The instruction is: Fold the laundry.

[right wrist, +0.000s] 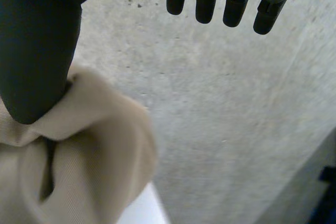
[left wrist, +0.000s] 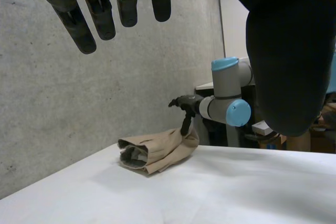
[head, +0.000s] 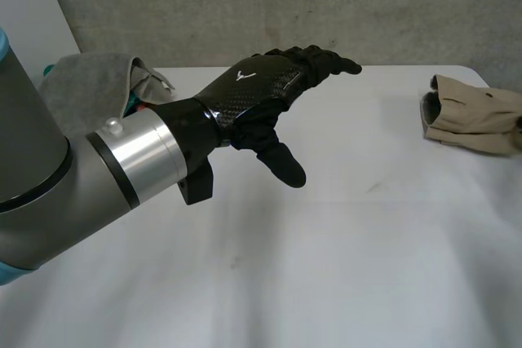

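Note:
A folded beige garment [head: 473,116] lies at the table's far right edge. In the left wrist view the same beige garment [left wrist: 157,153] has my right hand [left wrist: 185,109] at its far end, one digit pointing down into the cloth. From the right wrist, the right hand [right wrist: 37,40] has straight, spread fingers and its thumb rests against the beige cloth [right wrist: 89,145], with nothing pinched. My left hand [head: 253,91] hovers open above the middle of the table, palm down and well apart from the garment. Its fingers [left wrist: 86,22] hang straight and hold nothing.
A pile of grey cloth [head: 94,87] sits at the back left, behind my left arm [head: 73,177]. A concrete wall [head: 326,6] stands right behind the white table [head: 342,258]. My right arm [left wrist: 227,98] reaches in from beyond the garment.

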Motion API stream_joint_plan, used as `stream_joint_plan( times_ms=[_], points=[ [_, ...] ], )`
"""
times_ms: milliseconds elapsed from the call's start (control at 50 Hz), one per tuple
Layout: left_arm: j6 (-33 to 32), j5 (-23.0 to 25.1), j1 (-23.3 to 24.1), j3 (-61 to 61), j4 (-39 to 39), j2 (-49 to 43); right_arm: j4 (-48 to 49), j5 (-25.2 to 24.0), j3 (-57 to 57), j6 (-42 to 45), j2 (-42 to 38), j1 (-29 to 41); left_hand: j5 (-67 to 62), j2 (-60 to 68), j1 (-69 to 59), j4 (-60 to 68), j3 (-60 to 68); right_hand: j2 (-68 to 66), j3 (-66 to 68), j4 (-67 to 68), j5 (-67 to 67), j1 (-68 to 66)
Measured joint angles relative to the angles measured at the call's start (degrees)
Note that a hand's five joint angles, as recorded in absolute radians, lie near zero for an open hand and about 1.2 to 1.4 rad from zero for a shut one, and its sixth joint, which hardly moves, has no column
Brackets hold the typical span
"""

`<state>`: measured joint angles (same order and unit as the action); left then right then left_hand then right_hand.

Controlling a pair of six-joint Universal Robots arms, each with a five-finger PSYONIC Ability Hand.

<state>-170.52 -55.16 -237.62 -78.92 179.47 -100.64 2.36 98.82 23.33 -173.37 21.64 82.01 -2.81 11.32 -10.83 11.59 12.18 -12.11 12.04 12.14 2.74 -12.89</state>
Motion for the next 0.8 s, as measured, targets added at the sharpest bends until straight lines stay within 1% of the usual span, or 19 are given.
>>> stream_joint_plan(
  times_ms=[40, 80, 120, 160, 180, 200, 260, 280, 320, 380, 420, 440, 480, 560, 620, 680, 760, 780, 800],
  points=[
    [-0.01, -0.18, -0.11, -0.05, 0.02, 0.21, 2.04, 0.56, 3.43, 2.29, 2.53, 0.59, -0.03, 0.01, 0.00, 0.00, 0.00, 0.00, 0.00, 0.00, 0.00, 0.00],
    [-0.05, -0.61, -0.41, -0.05, 0.04, 0.54, 5.85, -0.34, 10.13, 4.58, 7.19, 1.86, 0.00, 0.01, 0.00, 0.00, 0.00, 0.00, 0.00, 0.00, 0.00, 0.00],
    [-0.10, -1.19, -0.73, -0.01, 0.09, 0.84, 8.63, -1.82, 15.02, 5.47, 10.48, 2.83, 0.00, 0.01, 0.00, 0.00, 0.00, 0.00, 0.00, 0.00, 0.00, 0.00],
    [-0.21, -3.53, -1.74, 0.27, 0.28, 1.56, 14.81, -5.71, 25.45, 6.80, 17.41, 4.97, -0.03, 0.01, 0.00, 0.00, 0.00, 0.00, 0.00, 0.00, 0.00, 0.00],
    [-0.28, -4.91, -2.18, 0.47, 0.38, 1.81, 16.13, -6.60, 27.60, 7.04, 18.84, 5.41, -0.03, 0.01, 0.00, 0.00, 0.00, 0.00, 0.00, 0.00, 0.00, 0.00],
    [-0.46, -7.26, -2.85, 0.83, 0.59, 2.03, 19.19, -8.62, 32.65, 7.59, 22.16, 6.48, 0.00, 0.01, 0.00, 0.00, 0.00, 0.00, 0.00, 0.00, 0.00, 0.00],
    [-1.34, -14.18, -4.78, 1.93, 1.19, 2.23, 24.67, -12.23, 41.65, 8.57, 28.09, 8.36, 0.00, 0.01, 0.00, 0.00, 0.00, 0.00, 0.00, 0.00, 0.00, 0.00],
    [-2.56, -19.61, -6.45, 2.93, 1.71, 1.98, 28.19, -14.54, 47.41, 9.19, 31.87, 9.59, 0.00, 0.01, 0.00, 0.00, 0.00, 0.00, 0.00, 0.00, 0.00, 0.00],
    [-4.45, -24.58, -8.22, 4.09, 2.28, 1.36, 31.28, -16.63, 52.45, 9.73, 35.17, 10.69, 0.00, 0.01, 0.00, 0.00, 0.00, 0.00, 0.00, 0.00, 0.00, 0.00],
    [-10.26, -32.89, -12.28, 6.89, 3.59, -1.27, 37.46, -21.30, 63.25, 11.37, 41.82, 14.24, 0.00, 0.01, 0.00, 0.00, 0.00, 0.00, 0.00, 0.00, 0.00, 0.00],
    [-16.25, -35.82, -15.62, 9.30, 4.60, -4.84, 39.62, -24.14, 69.71, 13.21, 45.45, 17.66, 0.00, 0.01, 0.00, 0.00, 0.00, 0.00, 0.00, 0.00, 0.00, 0.00],
    [-17.65, -36.18, -16.39, 9.97, 4.88, -5.79, 39.80, -24.85, 71.66, 14.03, 46.49, 18.92, 0.00, 0.01, 0.00, 0.00, 0.00, 0.00, 0.00, 0.00, 0.00, 0.00],
    [-24.29, -36.90, -20.13, 13.39, 6.03, -11.56, 38.49, -26.36, 76.25, 16.81, 48.68, 22.55, 0.00, 0.01, 0.00, 0.00, 0.00, 0.00, 0.00, 0.00, 0.00, 0.00],
    [-32.19, -35.83, -25.64, 20.65, 7.87, -23.48, 32.35, -26.50, 79.43, 20.92, 49.65, 26.77, 0.00, 0.01, 0.00, 0.00, 0.00, 0.00, 0.00, 0.00, 0.00, 0.00],
    [-33.81, -34.13, -28.06, 25.60, 9.08, -30.95, 27.91, -25.81, 79.75, 22.68, 49.32, 28.25, 0.00, 0.01, 0.00, 0.00, 0.00, 0.00, 0.00, 0.00, 0.00, 0.00],
    [-32.91, -30.92, -30.01, 31.39, 11.11, -38.79, 23.88, -24.79, 79.39, 23.97, 48.55, 28.88, 0.00, 0.13, -0.24, 0.10, 0.00, 0.00, 0.00, 0.00, 0.00, 0.00],
    [-29.81, -26.39, -31.10, 37.70, 13.52, -46.09, 22.48, -23.84, 78.91, 24.29, 48.05, 28.34, -15.74, 16.94, -20.16, 16.84, 16.10, 0.00, 0.00, 0.00, 0.00, 0.00],
    [-29.81, -26.39, -31.10, 37.70, 13.52, -46.09, 22.48, -23.84, 78.91, 24.29, 48.05, 28.34, -15.74, 16.94, -20.16, 16.84, 16.10, 0.00, 0.00, 0.00, 0.00, 0.00],
    [-28.40, -24.99, -31.28, 40.04, 14.21, -48.45, 22.51, -23.40, 78.82, 24.15, 48.08, 27.79, -35.24, 39.25, -41.76, 37.87, 36.98, 0.00, 0.00, 0.00, 0.00, 0.00]
  ],
)
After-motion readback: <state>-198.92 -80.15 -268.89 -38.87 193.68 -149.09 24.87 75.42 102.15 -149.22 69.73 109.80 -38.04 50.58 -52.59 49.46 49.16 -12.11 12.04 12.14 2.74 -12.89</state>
